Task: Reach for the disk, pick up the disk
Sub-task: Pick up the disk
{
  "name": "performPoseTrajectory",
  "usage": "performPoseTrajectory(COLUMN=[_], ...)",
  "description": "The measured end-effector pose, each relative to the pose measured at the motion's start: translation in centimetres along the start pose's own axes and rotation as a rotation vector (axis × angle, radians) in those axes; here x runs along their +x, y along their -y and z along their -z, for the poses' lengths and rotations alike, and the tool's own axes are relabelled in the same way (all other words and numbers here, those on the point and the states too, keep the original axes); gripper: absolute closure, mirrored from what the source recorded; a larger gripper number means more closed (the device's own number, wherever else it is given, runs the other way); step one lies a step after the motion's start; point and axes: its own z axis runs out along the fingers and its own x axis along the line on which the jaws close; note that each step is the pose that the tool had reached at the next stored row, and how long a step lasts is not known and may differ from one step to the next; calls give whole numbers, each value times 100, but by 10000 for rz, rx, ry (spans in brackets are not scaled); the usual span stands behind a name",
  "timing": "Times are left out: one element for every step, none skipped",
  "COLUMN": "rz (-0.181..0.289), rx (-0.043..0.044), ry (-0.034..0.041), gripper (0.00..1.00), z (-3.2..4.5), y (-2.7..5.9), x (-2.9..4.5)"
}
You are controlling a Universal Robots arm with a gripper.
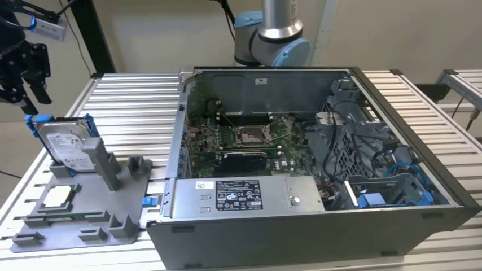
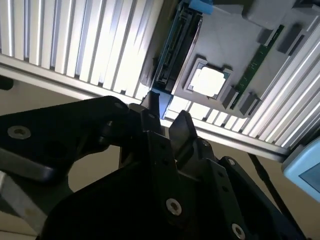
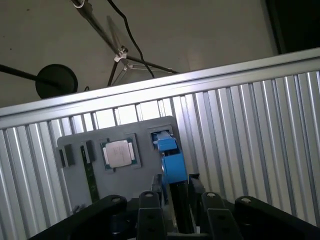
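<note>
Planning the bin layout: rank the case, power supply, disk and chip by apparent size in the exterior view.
Largest to smallest:
1. case
2. power supply
3. disk
4. chip
No two look alike in size.

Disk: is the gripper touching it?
Cannot tell. In the exterior view the gripper hangs just over the disk, at its blue bracket; no plain gap or contact shows.

**Jaws parted, short of the disk**

The black gripper [image 2: 165, 114] hovers with its jaws parted, apart from the disk [image 2: 176, 47], which is seen edge-on in its blue bracket. Beside the disk, a square chip [image 2: 208, 81] sits in a grey holder [image 2: 235, 35] on the ribbed desk [image 2: 65, 45].
</note>
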Motion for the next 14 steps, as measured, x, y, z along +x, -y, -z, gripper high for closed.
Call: performPoseTrajectory(rz=[0,0,0,0,0,0,1,8,15,28,51,77,104,134], rx=[0,0,0,0,1,-1,0,0,0,1,1,1,-1,0], ry=[0,0,0,0,0,-2,-2,-1,-2,-2,-2,-3,-5,-6], gripper=[0,0,0,0,0,0,0,0,0,0,0,0,0,0], z=[0,0,0,-3,-11,-23,-41,-60,-77,-95,-114,-132,-150,-168], y=[0,0,1,1,2,2,2,3,3,4,5,5,6,6], x=[0,0,0,0,-1,0,0,0,0,0,1,1,1,1])
